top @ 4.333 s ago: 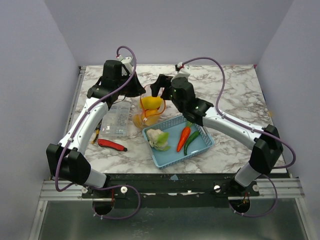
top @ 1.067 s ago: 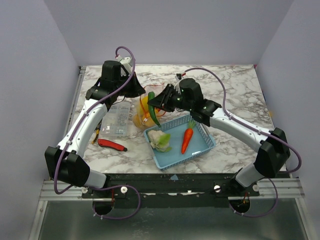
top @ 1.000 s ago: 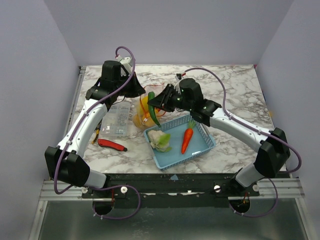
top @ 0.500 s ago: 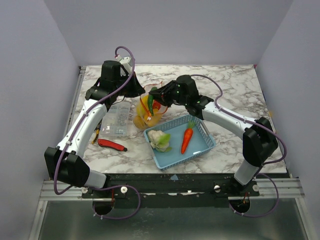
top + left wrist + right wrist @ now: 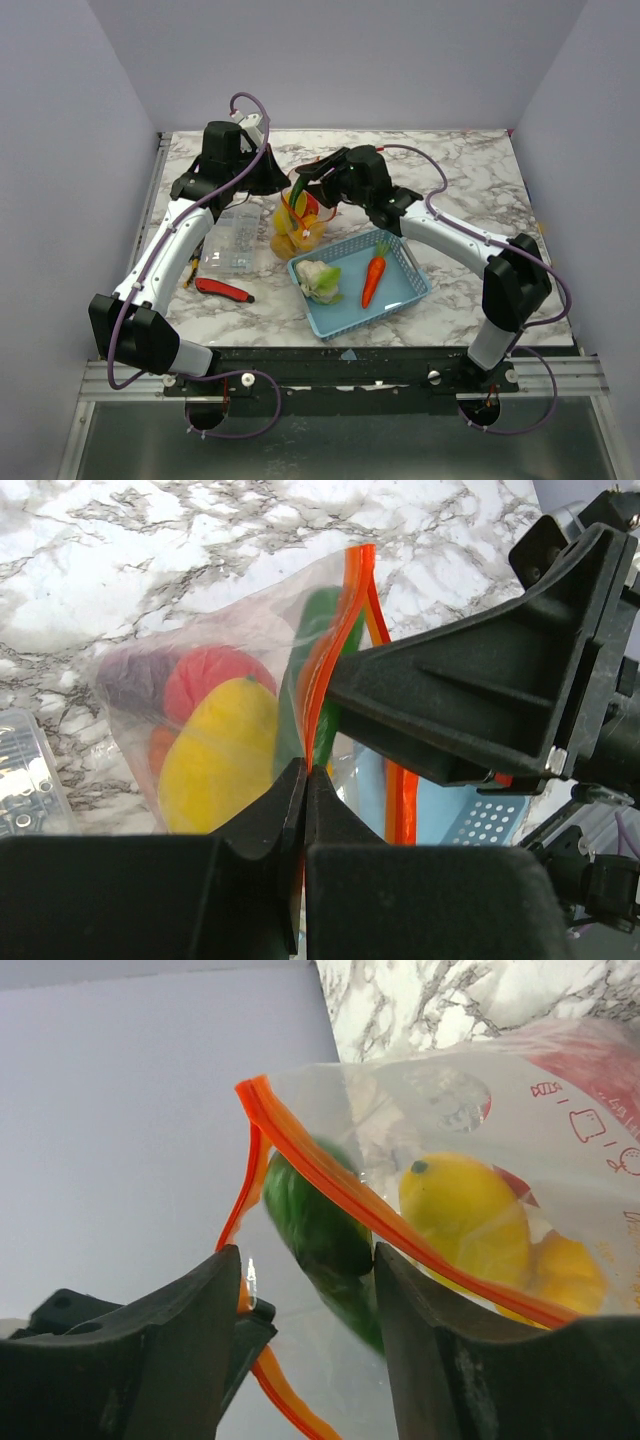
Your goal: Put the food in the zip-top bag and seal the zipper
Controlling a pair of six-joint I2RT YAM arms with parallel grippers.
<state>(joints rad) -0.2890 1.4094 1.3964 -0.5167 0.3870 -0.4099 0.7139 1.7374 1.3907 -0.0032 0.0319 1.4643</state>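
Note:
The zip-top bag (image 5: pixel 298 228) stands upright at mid-table with yellow (image 5: pixel 215 755), red (image 5: pixel 205 675) and purple (image 5: pixel 125 675) food inside. My left gripper (image 5: pixel 306 772) is shut on one side of the red-orange zipper (image 5: pixel 340 620) and holds the mouth up. My right gripper (image 5: pixel 305 1260) is open just above the mouth. The green chili (image 5: pixel 315 1220) hangs between its fingers, against the right one, tip down inside the bag. A carrot (image 5: pixel 372 278) and a white-green cauliflower (image 5: pixel 318 278) lie in the blue basket (image 5: pixel 412 272).
A clear rigid box (image 5: pixel 228 245) lies left of the bag, and a red-and-black handled tool (image 5: pixel 222 290) lies in front of it. The blue basket sits near the front edge, just right of the bag. The two wrists are close together above the bag.
My right gripper has taken the green chili out of the basket and carried it left and back to the bag's mouth. The left arm has held still on the zipper.

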